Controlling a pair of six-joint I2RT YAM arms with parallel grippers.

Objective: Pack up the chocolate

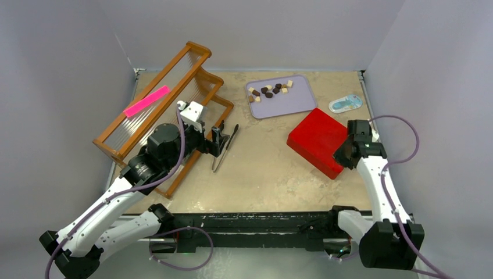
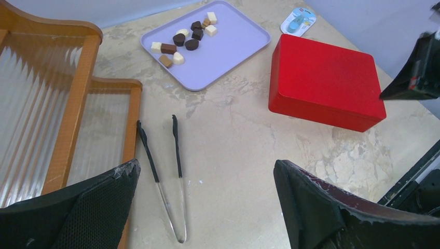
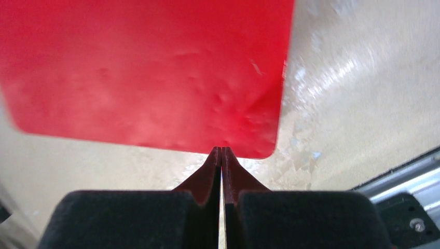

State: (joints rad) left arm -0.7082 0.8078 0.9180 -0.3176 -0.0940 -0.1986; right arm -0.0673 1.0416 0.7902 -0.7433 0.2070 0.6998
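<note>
Several chocolate pieces (image 1: 269,90) (image 2: 187,39), dark brown, mid-brown and cream, lie on a lavender tray (image 1: 296,103) (image 2: 233,49) at the back of the table. A red box (image 1: 317,139) (image 2: 324,78) (image 3: 145,67) sits closed to the tray's right. Black-tipped metal tongs (image 1: 225,146) (image 2: 165,171) lie on the table just ahead of my left gripper (image 1: 217,141) (image 2: 206,171), which is open and holds nothing. My right gripper (image 1: 343,156) (image 3: 221,150) is shut, with its tips at the red box's near edge and nothing between them.
A wooden rack (image 1: 163,110) (image 2: 72,104) with a pink strip (image 1: 146,100) on it stands at the left, close to my left arm. A small blue packet (image 1: 345,103) (image 2: 298,19) lies at the back right. Grey walls enclose the table.
</note>
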